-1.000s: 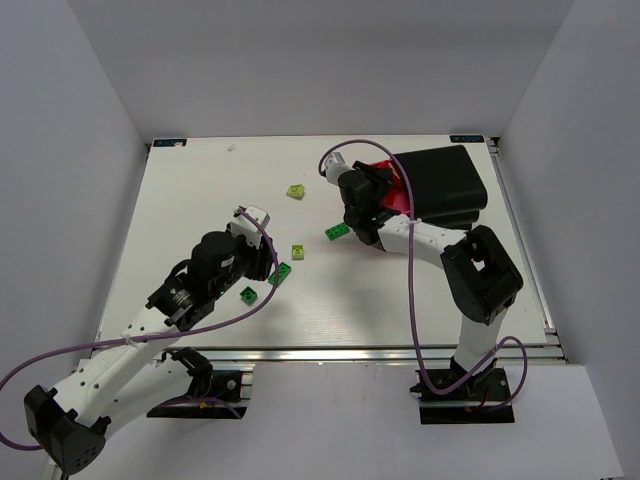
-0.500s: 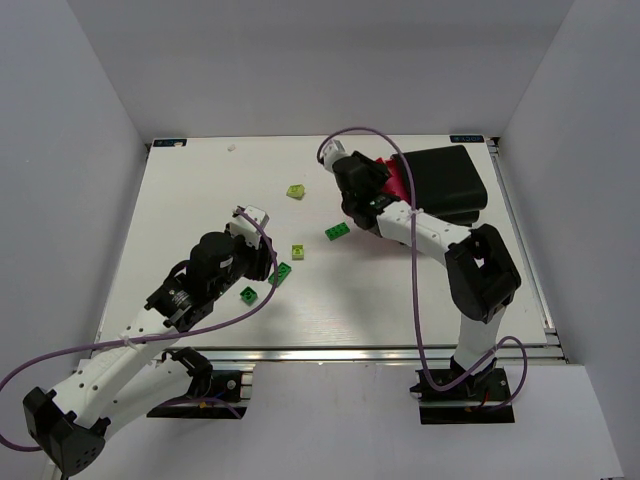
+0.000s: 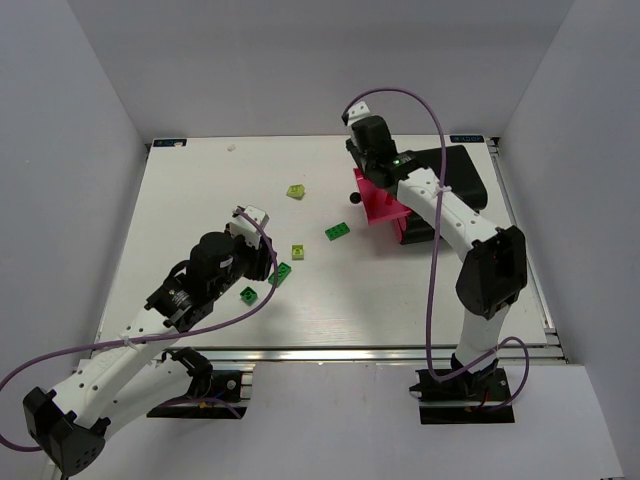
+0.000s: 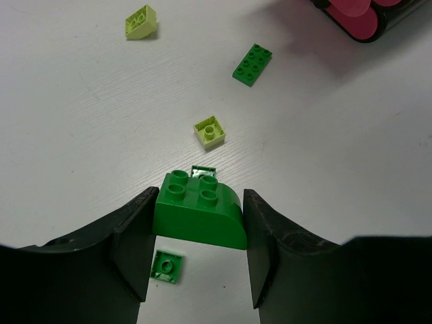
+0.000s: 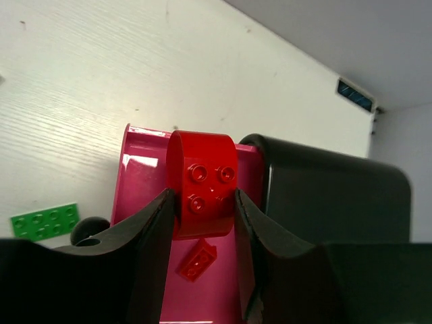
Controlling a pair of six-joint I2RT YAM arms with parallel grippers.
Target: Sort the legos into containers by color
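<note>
The containers (image 3: 445, 180) stand at the far right of the desk (image 3: 190, 200), with one drawer (image 3: 378, 205) drawn out to their left. The right claw (image 5: 201, 202) hangs over that drawer with a rounded brick (image 5: 201, 179) between its fingers, and another brick (image 5: 196, 261) lies in the drawer below. Left of the drawer lie a flat plate (image 3: 337, 232), a small brick (image 3: 298, 252) and, farther back, a sloped brick (image 3: 296, 190). Nearer the front edge, the left claw (image 4: 197, 219) grips a curved-top brick (image 4: 196, 202), with a tile (image 3: 248, 294) on the desk just beside it.
</note>
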